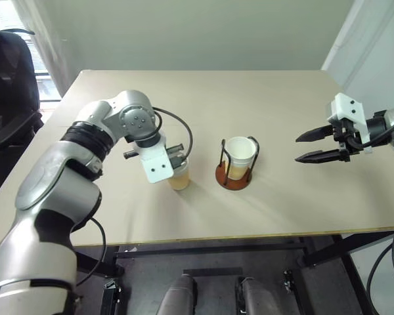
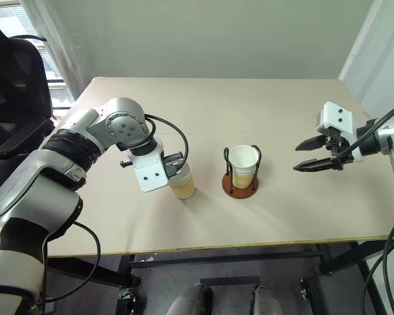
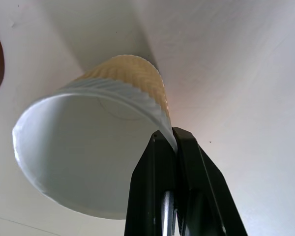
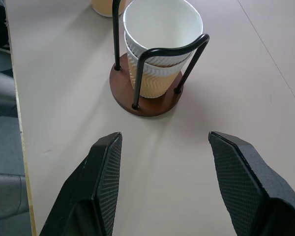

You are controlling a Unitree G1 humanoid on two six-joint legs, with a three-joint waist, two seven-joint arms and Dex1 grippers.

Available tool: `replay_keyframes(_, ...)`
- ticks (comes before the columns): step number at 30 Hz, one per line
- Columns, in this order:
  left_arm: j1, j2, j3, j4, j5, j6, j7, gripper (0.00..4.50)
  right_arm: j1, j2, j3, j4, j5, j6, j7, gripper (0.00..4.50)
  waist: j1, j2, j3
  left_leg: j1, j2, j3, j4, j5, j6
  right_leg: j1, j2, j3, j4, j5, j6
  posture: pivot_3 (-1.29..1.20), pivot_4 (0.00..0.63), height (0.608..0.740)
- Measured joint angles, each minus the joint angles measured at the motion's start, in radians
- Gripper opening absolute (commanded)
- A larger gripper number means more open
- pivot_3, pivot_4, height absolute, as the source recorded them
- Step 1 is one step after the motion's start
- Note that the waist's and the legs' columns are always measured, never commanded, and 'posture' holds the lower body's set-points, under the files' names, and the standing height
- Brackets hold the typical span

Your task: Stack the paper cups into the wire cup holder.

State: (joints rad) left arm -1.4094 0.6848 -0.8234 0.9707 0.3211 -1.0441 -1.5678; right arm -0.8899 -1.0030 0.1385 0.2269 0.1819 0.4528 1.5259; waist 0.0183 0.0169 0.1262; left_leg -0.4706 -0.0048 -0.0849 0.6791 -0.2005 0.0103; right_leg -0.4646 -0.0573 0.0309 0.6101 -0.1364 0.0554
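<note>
no readable text, labels or numbers

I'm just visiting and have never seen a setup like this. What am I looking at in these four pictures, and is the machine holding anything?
It is a two-armed robot at a tan table. Two pictures come from cameras in its head, looking down over its arms. The other two come from a camera on each wrist, looking along that arm's two black fingers.

On the table stands a wire cup holder, a round brown base with black wire loops, with two paper cups nested inside. A third cup stands on the table beside it.

The left gripper is shut on that third cup, pinching its rim. The right gripper is open and holds nothing; it hovers to the holder's other side.
</note>
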Motion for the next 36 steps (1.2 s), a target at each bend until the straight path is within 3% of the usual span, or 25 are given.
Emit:
replay_keyframes(10,-0.166,-0.035,0.071,0.182,0.104,0.037,0.065,0.02,-0.02,0.02,-0.022,0.125,0.024,-0.178,0.035,2.81,0.0,0.0,0.0,0.0,0.0,0.001,-0.001,-0.001,0.0,-0.001,0.0,0.001,-0.001,0.0,0.0,0.0,0.15,0.74)
replay_keyframes(21,-0.263,-0.093,0.155,0.249,0.109,0.087,0.054,0.02,-0.048,0.05,-0.075,0.163,0.132,-0.239,0.084,2.81,0.001,0.0,0.0,-0.001,0.0,0.002,-0.004,-0.001,0.0,-0.003,0.0,0.001,-0.002,-0.002,-0.001,0.0,0.15,0.74)
replay_keyframes(31,-0.428,-0.229,0.245,0.291,0.098,0.2,0.055,0.02,-0.065,0.041,-0.048,0.19,0.144,-0.252,0.085,2.81,0.003,-0.001,0.0,-0.001,-0.001,0.006,-0.006,-0.003,0.001,-0.003,0.0,0.002,-0.003,-0.003,0.0,0.0,0.15,0.74)
replay_keyframes(36,-0.434,-0.277,0.269,0.302,0.097,0.221,0.046,0.02,-0.065,0.026,-0.041,0.195,0.154,-0.261,0.085,2.81,-0.001,0.0,0.001,-0.001,0.0,0.007,-0.006,-0.003,0.001,-0.004,0.0,0.003,-0.002,-0.003,0.001,0.0,0.15,0.74)
